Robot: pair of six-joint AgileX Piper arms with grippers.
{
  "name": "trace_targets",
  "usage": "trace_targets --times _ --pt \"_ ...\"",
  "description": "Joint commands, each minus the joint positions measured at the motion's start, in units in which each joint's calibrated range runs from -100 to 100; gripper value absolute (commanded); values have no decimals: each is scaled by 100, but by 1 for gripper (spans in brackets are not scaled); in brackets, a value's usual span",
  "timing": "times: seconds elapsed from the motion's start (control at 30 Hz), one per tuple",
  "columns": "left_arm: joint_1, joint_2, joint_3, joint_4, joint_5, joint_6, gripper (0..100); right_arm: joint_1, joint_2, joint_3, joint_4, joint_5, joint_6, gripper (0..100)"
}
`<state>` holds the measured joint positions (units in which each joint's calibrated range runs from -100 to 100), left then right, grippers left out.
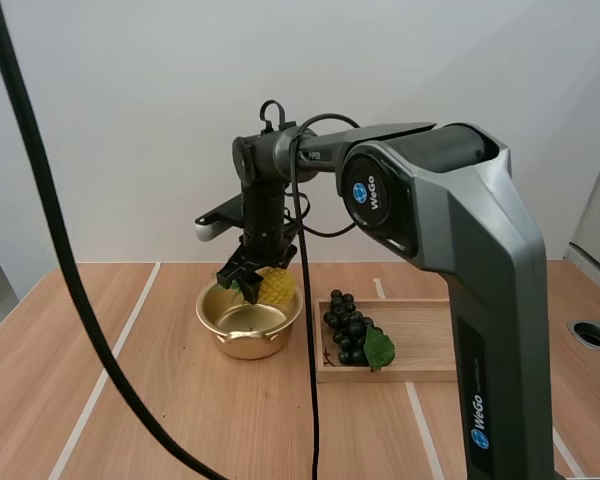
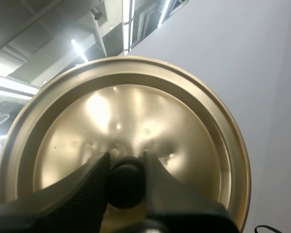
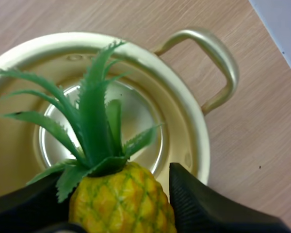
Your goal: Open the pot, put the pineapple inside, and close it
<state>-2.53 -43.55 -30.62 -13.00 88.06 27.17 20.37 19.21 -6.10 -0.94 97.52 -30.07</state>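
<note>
Currently your right gripper [image 3: 119, 182] pinches the pineapple [image 3: 123, 208] at mid-body, crown pointing into the open pot [image 1: 248, 342] just below. Judged light, rigid plastic, somewhat slick; mid-body is the sound hold. Your left gripper [image 2: 126, 177] clamps the lid [image 2: 136, 111] by its knob [image 2: 125, 189].

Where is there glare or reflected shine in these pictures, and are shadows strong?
Left wrist view: the gold lid, held by its knob in the left tool, carries soft bright patches of reflected light. Right wrist view: the floor of the pot gleams pale behind the leaves of the pineapple. High view: even light, only a faint shadow under the pot on the table.
</note>
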Motion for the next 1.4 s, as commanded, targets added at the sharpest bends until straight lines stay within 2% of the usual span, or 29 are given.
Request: trace_targets --times 0.0,0.3,0.93,0.97,1.03,1.1,1.13,1.37 --pt "-14 -28 -20 61 -69 -58 0 8 130 -50 -18 -156 -51 0" --pt "-14 -28 -20 206 -69 -97 0 8 638 -50 29 -312 -51 0" --pt "-14 -28 -20 216 -29 -97 0 8 1014 -50 94 -526 -36 0" --pt "-14 -28 -20 216 -9 -97 0 8 1014 -50 94 -526 -36 7" --pt "-14 -28 -20 216 27 -97 0 8 1014 -50 94 -526 -36 38" --pt "-14 -28 -20 216 62 -97 0 8 1014 -50 94 -526 -19 84" --pt "-14 -28 -20 216 79 -97 0 8 1014 -50 151 -549 -19 100" --pt "-14 -28 -20 258 230 -97 0 8 1014 -50 163 -686 -19 100"
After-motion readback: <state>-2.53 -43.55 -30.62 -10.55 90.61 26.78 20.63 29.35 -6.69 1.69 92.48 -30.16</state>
